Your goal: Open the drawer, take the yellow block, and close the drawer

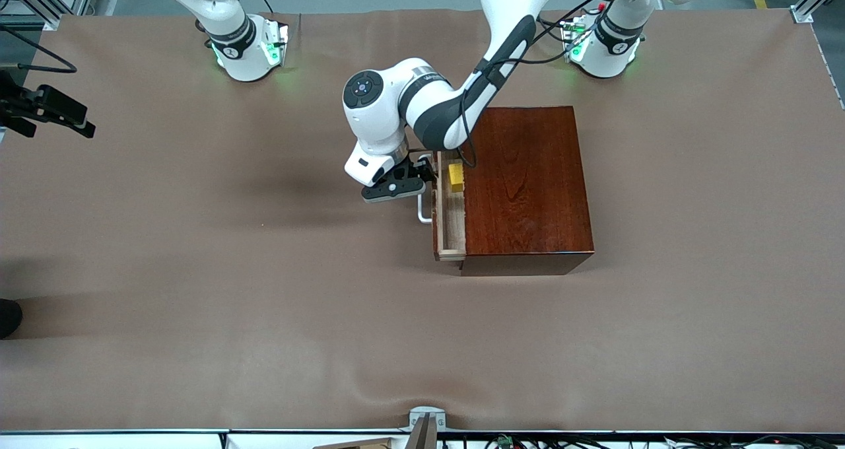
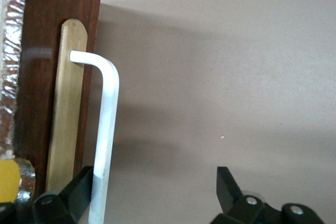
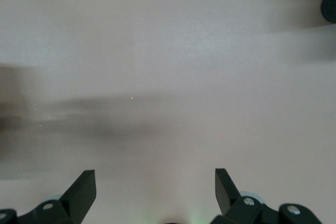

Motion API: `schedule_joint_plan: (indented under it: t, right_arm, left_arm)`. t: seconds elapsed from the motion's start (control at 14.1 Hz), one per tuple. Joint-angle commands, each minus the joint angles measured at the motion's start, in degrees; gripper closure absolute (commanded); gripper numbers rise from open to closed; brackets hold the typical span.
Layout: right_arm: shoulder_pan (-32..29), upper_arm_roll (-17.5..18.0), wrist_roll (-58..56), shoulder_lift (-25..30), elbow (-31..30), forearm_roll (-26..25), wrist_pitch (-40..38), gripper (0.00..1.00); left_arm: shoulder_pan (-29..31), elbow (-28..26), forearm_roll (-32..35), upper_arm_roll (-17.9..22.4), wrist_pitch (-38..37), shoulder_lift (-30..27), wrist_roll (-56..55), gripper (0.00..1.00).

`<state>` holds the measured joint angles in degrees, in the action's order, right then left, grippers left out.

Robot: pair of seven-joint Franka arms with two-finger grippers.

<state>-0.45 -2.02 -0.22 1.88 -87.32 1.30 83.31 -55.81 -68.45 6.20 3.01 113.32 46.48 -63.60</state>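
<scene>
The dark reddish-brown box (image 1: 525,185) stands mid-table. Its light-wood drawer (image 1: 452,228) is pulled out a little toward the right arm's end. The yellow block (image 1: 456,176) lies in the exposed strip of the tray and shows at the edge of the left wrist view (image 2: 8,179). My left gripper (image 1: 422,172) is open at the white loop handle (image 2: 105,119). One finger (image 2: 79,192) sits between handle and drawer front; the other stands wide of it. My right gripper (image 3: 155,182) waits open over bare table, holding nothing.
Brown table cover (image 1: 264,290) spreads all round the box. Black hardware (image 1: 46,105) juts in at the right arm's end of the table. A dark round shape (image 1: 8,317) lies at that same edge, nearer the front camera.
</scene>
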Motion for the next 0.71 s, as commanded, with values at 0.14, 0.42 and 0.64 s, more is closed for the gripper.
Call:
schedule_joint_plan:
  t: [0.14, 0.42, 0.64]
  right_arm:
    - [-2.35, 0.88, 0.31, -0.39, 1.19, 0.02, -0.42, 0.0]
    - [-2.8, 0.88, 0.4, -0.39, 1.19, -0.07, -0.42, 0.0]
    - [-2.8, 0.88, 0.4, -0.39, 1.19, -0.07, -0.42, 0.0]
  left_arm:
    - [-0.7, 4.73, -1.81, -0.02, 2.26, 3.18, -1.61, 0.0]
    - [-0.7, 6.84, -2.95, 0.07, 2.35, 4.14, -1.7, 0.0]
    - [-0.96, 7.19, -2.95, 0.07, 2.78, 4.23, -1.7, 0.0]
